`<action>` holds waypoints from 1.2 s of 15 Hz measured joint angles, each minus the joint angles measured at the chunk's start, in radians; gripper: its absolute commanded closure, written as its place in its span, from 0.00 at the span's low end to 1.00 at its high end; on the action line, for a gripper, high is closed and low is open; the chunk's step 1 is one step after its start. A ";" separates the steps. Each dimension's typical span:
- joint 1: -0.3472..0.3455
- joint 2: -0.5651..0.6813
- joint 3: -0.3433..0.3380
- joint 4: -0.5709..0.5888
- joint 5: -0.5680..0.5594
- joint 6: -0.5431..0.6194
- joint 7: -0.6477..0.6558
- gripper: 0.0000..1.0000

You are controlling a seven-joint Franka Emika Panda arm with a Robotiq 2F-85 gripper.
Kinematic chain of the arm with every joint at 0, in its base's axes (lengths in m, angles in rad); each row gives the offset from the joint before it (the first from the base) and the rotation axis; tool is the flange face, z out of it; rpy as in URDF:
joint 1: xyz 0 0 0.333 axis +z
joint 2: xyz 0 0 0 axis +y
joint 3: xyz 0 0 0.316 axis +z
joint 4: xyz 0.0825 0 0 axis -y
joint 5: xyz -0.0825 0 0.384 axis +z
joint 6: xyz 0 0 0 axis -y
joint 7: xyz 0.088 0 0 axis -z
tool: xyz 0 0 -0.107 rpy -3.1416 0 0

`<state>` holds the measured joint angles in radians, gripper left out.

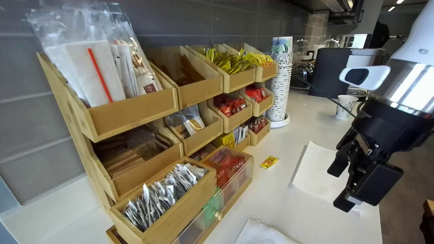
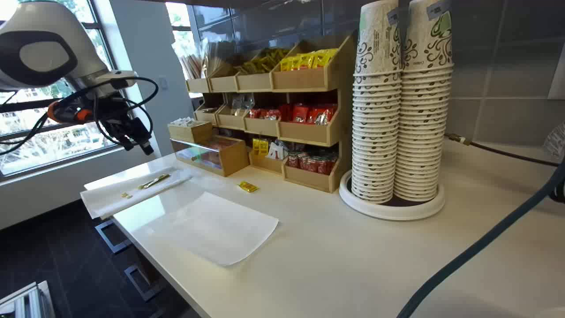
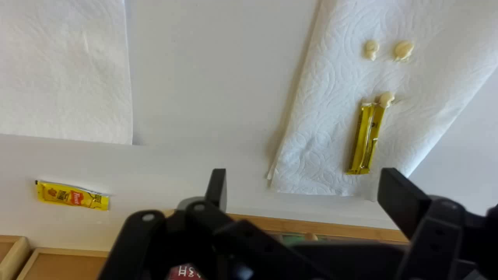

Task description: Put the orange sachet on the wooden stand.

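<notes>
Fingers (image 3: 402, 202) gape apart; the orange sachet (image 2: 248, 187) lies between paper towel (image 2: 220, 227) and wooden stand (image 2: 304, 134) (drawer box (image 2: 236, 160) nearby).

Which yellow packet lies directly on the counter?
The orange sachet, in front of the wooden stand; another packet lies on a paper towel, others in the bins.

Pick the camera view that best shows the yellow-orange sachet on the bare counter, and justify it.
The wrist view: it looks down on the yellow-orange sachet, whole and largest there. Both exterior views also show it whole, but smaller and slantwise, on the counter near the wooden stand.
</notes>
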<state>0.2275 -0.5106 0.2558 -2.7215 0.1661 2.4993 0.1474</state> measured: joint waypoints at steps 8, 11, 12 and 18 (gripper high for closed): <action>0.000 0.000 -0.005 0.000 -0.002 0.000 -0.002 0.00; -0.021 -0.003 -0.051 -0.001 -0.042 0.004 -0.044 0.00; -0.032 -0.004 -0.073 0.000 -0.064 0.004 -0.078 0.00; -0.020 0.016 -0.251 0.020 -0.093 0.002 -0.483 0.00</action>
<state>0.2074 -0.4944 0.0052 -2.7016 0.0729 2.5017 -0.3354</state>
